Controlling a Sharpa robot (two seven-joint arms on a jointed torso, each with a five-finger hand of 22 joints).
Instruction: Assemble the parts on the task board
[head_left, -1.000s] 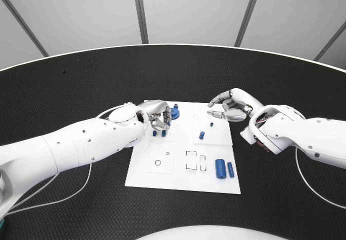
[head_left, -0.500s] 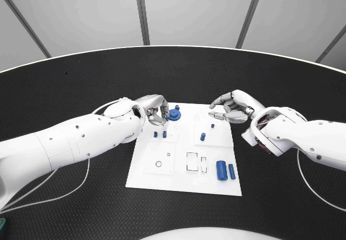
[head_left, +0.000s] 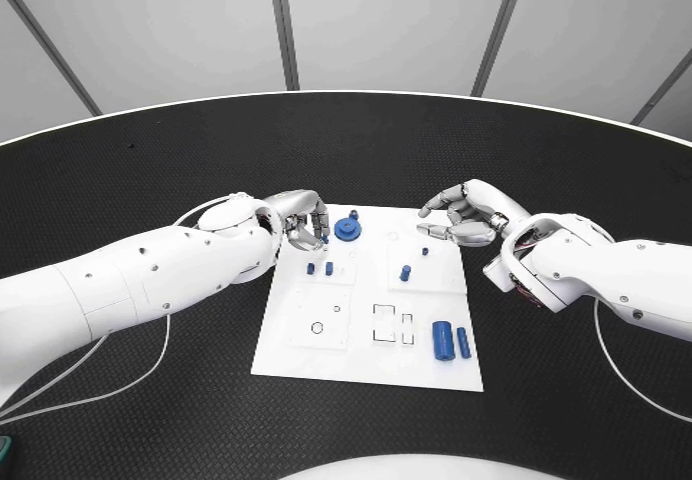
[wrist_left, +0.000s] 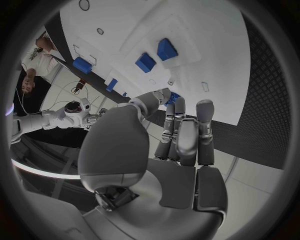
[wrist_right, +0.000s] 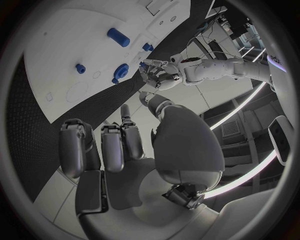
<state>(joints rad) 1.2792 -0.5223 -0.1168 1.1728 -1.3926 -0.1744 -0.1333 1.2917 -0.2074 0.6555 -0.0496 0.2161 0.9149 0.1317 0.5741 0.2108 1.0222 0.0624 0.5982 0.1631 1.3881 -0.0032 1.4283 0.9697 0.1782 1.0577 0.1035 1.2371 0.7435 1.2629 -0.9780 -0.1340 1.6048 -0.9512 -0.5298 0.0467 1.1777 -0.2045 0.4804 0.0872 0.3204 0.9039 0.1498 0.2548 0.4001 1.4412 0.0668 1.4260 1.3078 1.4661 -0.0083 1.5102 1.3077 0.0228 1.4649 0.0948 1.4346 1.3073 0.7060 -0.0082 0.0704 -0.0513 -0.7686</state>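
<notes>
Your left hand (head_left: 299, 220) sits at the far left corner of the white board (head_left: 332, 345), fingers curled, holding a small blue part. Your right hand (head_left: 464, 213) hovers at the far right corner, fingers bent, empty. Blue parts (head_left: 451, 340) lie on the board.

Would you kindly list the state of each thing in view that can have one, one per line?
Left robot hand: fingers curled in, holding a small blue part, at the board's far left corner.
Right robot hand: fingers curled in, holding nothing, over the board's far right corner.
Round blue part: on the board, free of both hands.
Two long blue parts: lying flat, side by side.
White board: flat on the table.
</notes>
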